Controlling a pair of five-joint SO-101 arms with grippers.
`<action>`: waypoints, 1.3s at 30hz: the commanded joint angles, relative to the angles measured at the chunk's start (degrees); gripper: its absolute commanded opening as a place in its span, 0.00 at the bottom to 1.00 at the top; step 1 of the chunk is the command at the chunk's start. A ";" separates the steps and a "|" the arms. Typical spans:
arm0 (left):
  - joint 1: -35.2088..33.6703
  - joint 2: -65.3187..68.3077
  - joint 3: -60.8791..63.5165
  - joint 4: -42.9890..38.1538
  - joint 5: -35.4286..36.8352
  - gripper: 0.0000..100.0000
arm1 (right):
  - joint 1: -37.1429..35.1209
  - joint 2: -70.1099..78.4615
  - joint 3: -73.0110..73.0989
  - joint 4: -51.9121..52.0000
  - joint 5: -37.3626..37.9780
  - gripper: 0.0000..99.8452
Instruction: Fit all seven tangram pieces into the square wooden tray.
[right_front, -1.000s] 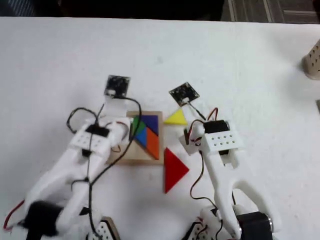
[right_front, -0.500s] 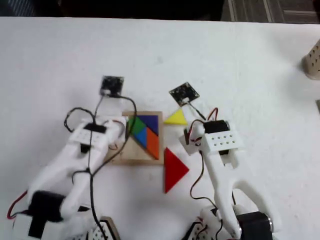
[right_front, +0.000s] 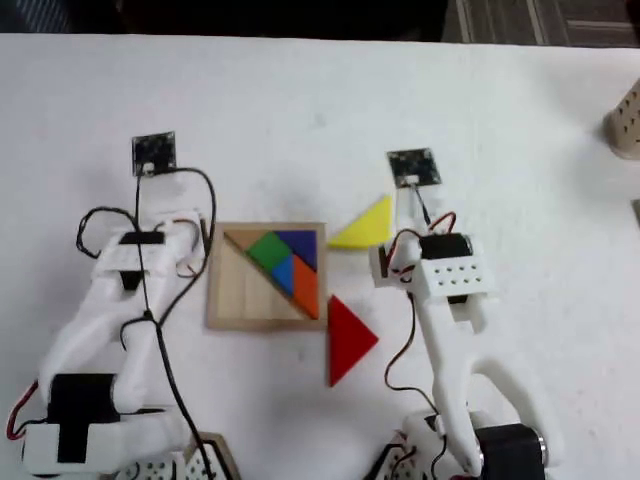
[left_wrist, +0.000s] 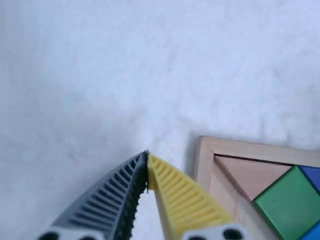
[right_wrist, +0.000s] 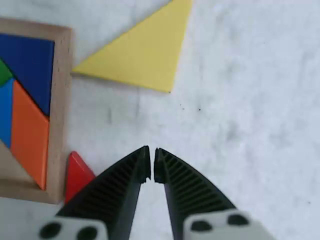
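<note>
The square wooden tray (right_front: 232, 300) lies between my arms, with green (right_front: 267, 250), blue (right_front: 301, 246), light blue (right_front: 283, 275) and orange (right_front: 306, 286) pieces in its right half. A yellow triangle (right_front: 366, 224) rests on the table off the tray's far right corner. A red triangle (right_front: 348, 338) lies off its near right corner. My left gripper (right_front: 204, 236) is shut and holds nothing, just left of the tray's far left corner (left_wrist: 206, 145). My right gripper (right_wrist: 151, 150) is shut and holds nothing, over bare table between the yellow triangle (right_wrist: 142, 55) and the red one (right_wrist: 77, 172).
White table all round, with open room to the far side and at both ends. A pale pegged block (right_front: 626, 122) stands at the far right edge. The tray's left half is bare wood (left_wrist: 250, 175) but for a tan triangle in its far left corner.
My left arm has swung left, off the tray to its left side. My right arm has shifted right and away, and more of the yellow triangle now shows.
</note>
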 joint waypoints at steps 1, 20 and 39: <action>-0.66 -0.22 -3.60 -1.49 0.62 0.02 | 0.04 -0.22 -3.96 -0.75 -10.11 0.08; -0.48 -0.13 -3.43 -1.41 0.26 0.02 | -5.67 22.99 -25.93 -2.24 -43.87 0.25; -0.66 8.75 -9.76 -0.97 0.26 0.02 | -5.67 48.48 -52.40 13.49 -50.99 0.25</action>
